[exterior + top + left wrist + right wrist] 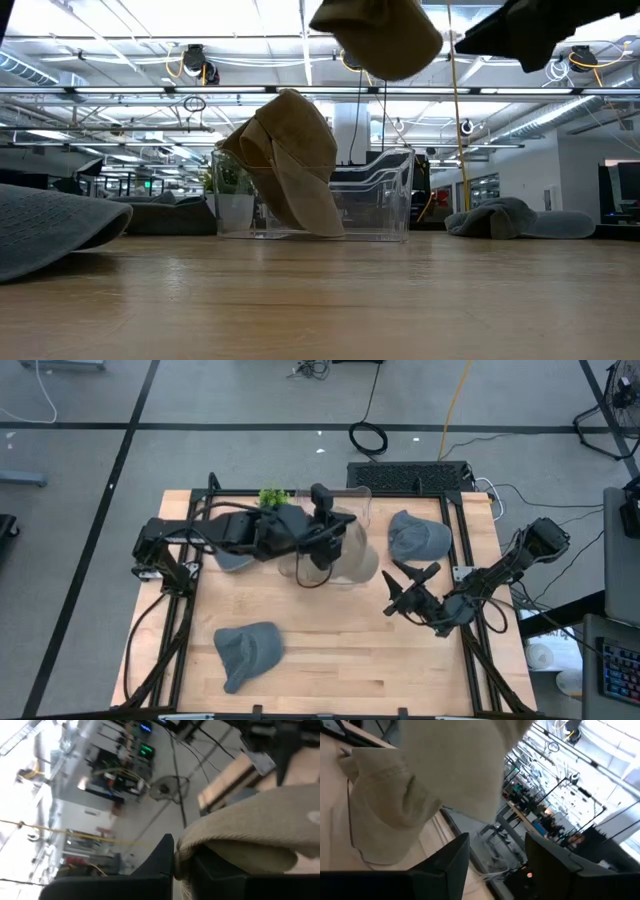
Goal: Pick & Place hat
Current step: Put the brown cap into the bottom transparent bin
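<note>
Hats lie in several places on the wooden tabletop (330, 650). Seen from the high view, a grey hat (247, 651) sits near the front left, another grey hat (417, 535) rests at the back right, and a beige hat (340, 555) is partly in a clear bin (352, 540) at the back middle. The left pincer (322, 538) reaches over that bin, its arm stretched across from the left, and a small green plant (272, 496) stands just behind the arm. The right pincer (398, 593) hovers above bare wood, near the bin and just in front of the back-right grey hat, with its fingers spread apart.

From the low view, one beige hat (292, 160) leans over the bin's (370, 200) rim, while a second beige hat (385, 35) hangs in the air above it. Grey hats show at the left edge and far right.

The left wrist view shows the left pincer's (182, 865) dark fingers pressed together on the edge of a beige hat (260, 830).

In the right wrist view, the right pincer (495, 855) stands parted with nothing between its fingers; a beige hat (390, 805) lies ahead in the clear bin, and another beige cloth shape hangs close above.
</note>
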`<action>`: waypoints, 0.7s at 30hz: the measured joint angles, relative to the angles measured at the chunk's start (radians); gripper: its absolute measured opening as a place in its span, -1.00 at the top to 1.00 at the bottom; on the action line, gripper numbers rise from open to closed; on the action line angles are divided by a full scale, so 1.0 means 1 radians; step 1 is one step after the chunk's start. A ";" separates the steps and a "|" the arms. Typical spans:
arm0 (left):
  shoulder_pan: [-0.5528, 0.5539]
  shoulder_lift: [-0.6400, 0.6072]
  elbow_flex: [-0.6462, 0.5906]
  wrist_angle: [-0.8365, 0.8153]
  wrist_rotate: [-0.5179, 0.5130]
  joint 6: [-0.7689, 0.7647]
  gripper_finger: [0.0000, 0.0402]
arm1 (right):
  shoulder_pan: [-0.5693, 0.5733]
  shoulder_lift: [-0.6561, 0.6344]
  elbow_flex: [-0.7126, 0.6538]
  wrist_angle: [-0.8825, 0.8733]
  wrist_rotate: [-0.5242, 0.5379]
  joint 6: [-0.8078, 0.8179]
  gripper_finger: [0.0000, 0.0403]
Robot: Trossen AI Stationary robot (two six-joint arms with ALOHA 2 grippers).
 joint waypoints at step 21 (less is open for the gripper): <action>0.104 0.083 -0.136 -0.115 0.144 0.119 0.88 | 0.061 -0.001 -0.029 0.025 0.074 0.046 0.09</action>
